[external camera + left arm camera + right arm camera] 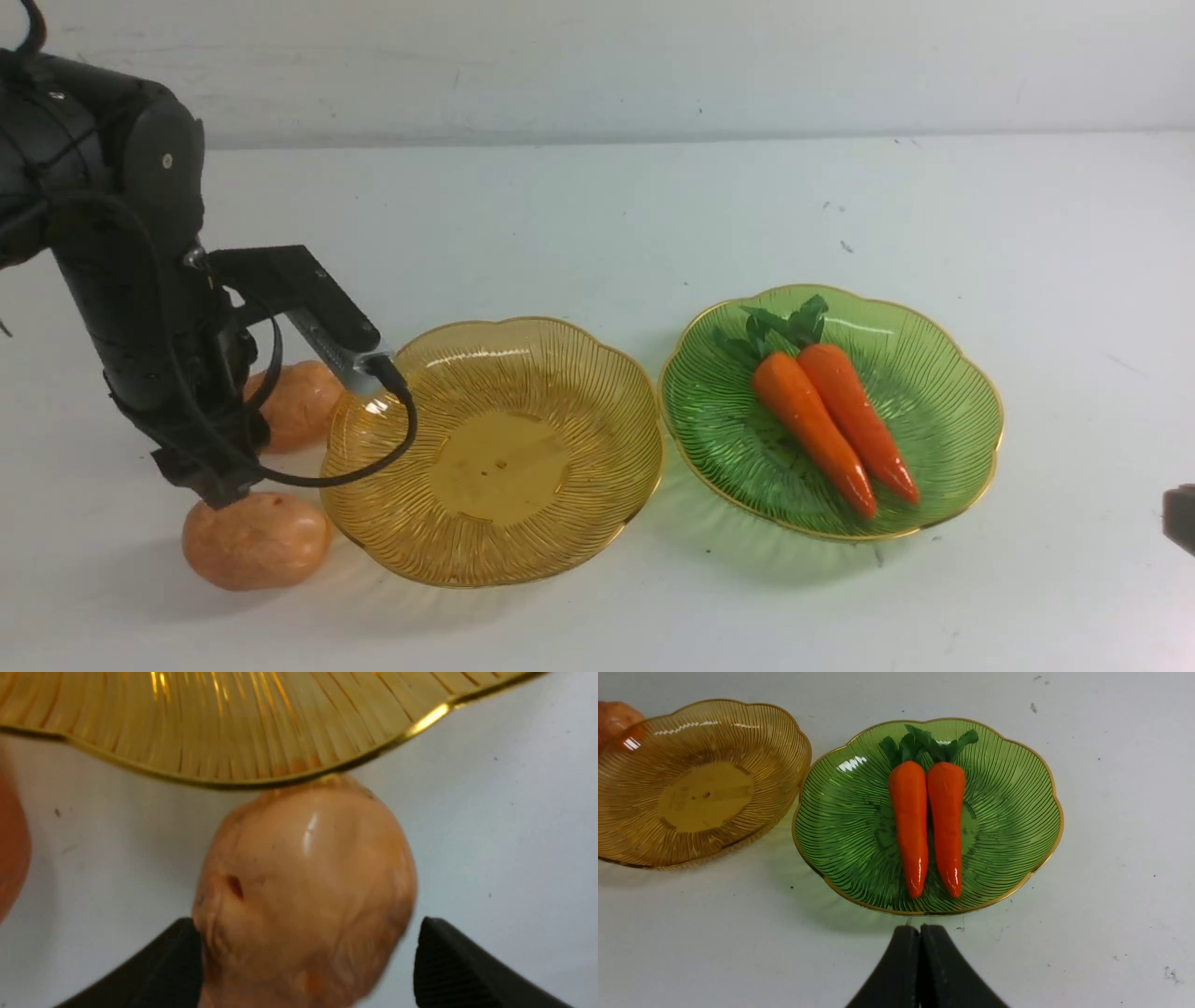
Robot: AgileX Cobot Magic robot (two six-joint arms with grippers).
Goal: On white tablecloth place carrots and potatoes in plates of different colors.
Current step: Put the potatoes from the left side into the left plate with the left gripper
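Note:
Two orange carrots point(834, 420) lie side by side in the green plate point(943, 411), also in the right wrist view as carrots point(928, 821) in that plate point(1008, 812). The amber plate point(495, 467) holds nothing. Left of it, two potatoes sit on the white tablecloth point(597, 215): a near one point(257, 541) and a far one point(299, 403). My left gripper point(210, 485) stands over the near potato point(303, 882), open, its fingers point(448, 966) spread to either side, a gap at one side. My right gripper point(920, 927) is shut, holding nothing, well to the right of the green plate.
The near potato touches the amber plate's rim point(243, 783). The far potato point(11, 849) shows at the edge of the left wrist view. The two plates almost touch. A grey wall point(597, 65) runs behind the table. My right gripper's tip point(1181, 518) shows at the front view's right edge.

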